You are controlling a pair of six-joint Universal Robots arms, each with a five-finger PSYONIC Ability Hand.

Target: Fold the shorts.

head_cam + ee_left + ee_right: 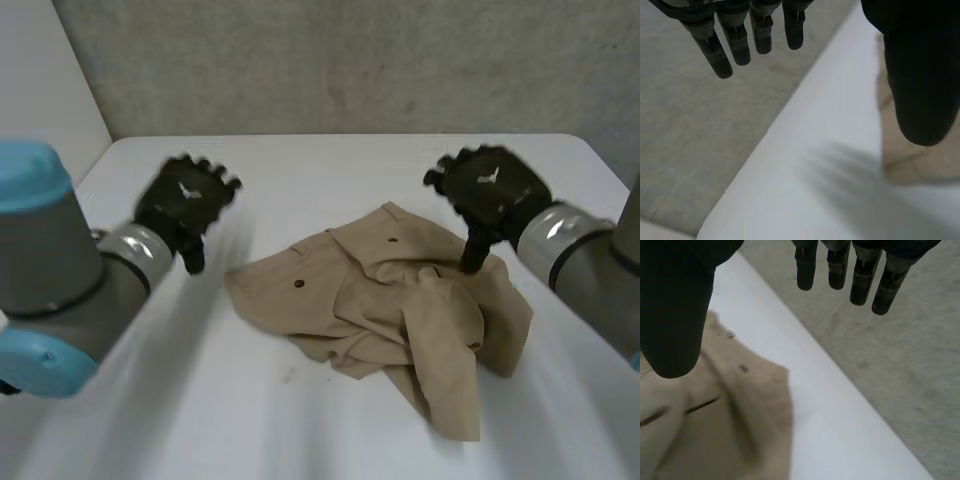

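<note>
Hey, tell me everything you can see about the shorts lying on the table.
The shorts are tan woven-looking cloth with two small dark buttons. They lie crumpled and unfolded on the white table, right of its middle, one part bunched over the rest and a flap trailing toward the near edge. The right hand, open, hangs over their far right side; whether its thumb touches the cloth I cannot tell. The left hand, open, is apart from them.
</note>
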